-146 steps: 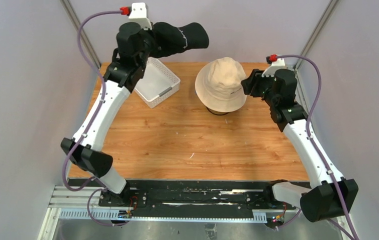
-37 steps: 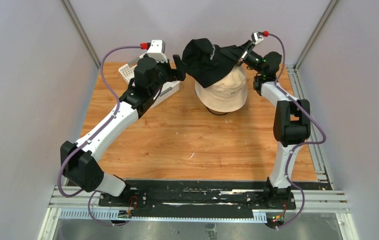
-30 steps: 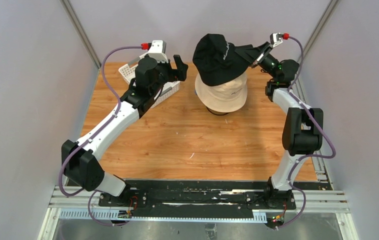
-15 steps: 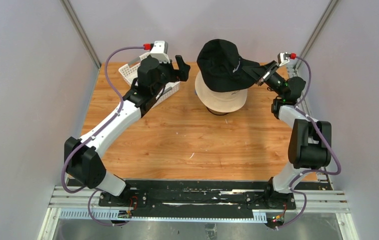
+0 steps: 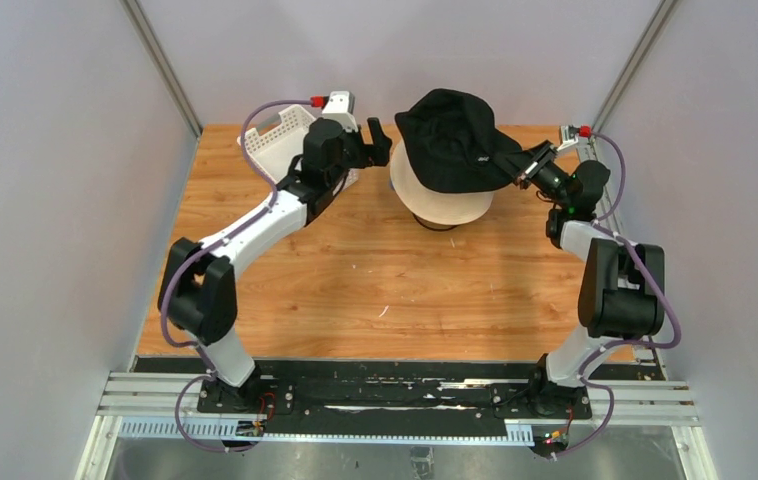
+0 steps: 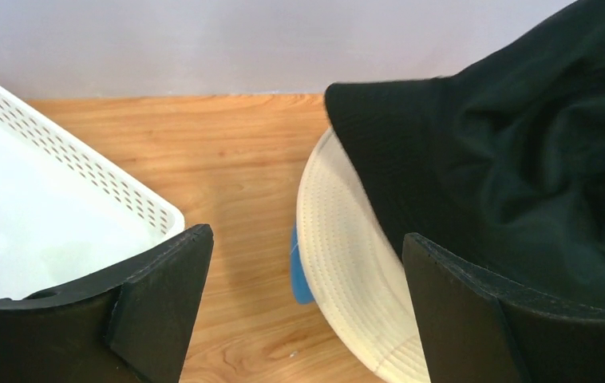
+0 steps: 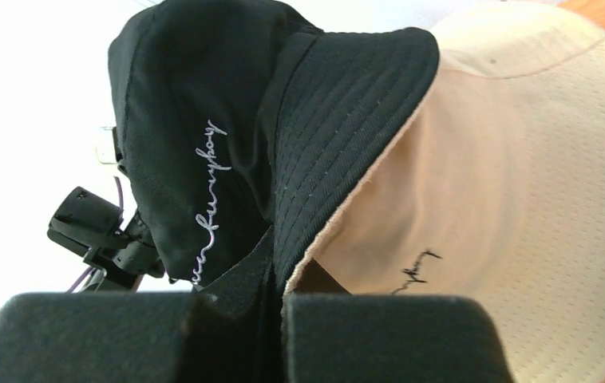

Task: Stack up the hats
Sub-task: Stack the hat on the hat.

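You've got: black bucket hat (image 5: 452, 140), pale script lettering; beige bucket hat (image 5: 442, 205), dark script; blue hat (image 6: 298, 273) edge beneath; white perforated basket (image 5: 277, 150); orange-brown wood-grain worktop (image 5: 375, 270).

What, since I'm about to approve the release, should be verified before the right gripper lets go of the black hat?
1. Right gripper shut on the black hat at its brim: ok.
2. Black hat draped over the crown of the beige hat: not yet; still held above it.
3. Black hat fully down and centred: not yet.
4. Left gripper open, empty, beside the stack: ok.
5. Basket apart from the stack: ok.
6. Hats under the beige one aligned: cannot tell; only the edge of a blue hat shows.
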Controlling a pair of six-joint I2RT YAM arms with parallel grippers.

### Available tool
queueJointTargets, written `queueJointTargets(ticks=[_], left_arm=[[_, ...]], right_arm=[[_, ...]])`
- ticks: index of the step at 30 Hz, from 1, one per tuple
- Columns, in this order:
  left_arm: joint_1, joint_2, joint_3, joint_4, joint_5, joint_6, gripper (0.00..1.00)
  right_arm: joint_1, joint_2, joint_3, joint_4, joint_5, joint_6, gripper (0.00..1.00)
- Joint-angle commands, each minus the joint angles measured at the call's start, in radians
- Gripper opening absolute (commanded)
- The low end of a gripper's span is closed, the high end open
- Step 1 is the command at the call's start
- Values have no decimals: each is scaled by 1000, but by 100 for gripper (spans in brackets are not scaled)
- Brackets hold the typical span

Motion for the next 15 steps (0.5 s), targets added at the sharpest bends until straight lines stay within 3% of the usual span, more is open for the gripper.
queueJointTargets(ticks=[1,8,15], left_arm=[[36,92,38,111,42,-81,93],[128,210,32,362,240,-247,97],[203,379,42,812,501,-579,93]], right_arm=[[-27,42,2,21,7,-45,1],[-29,69,19,35,0,-46,1],[-29,96,24,69,-8,-26,1]])
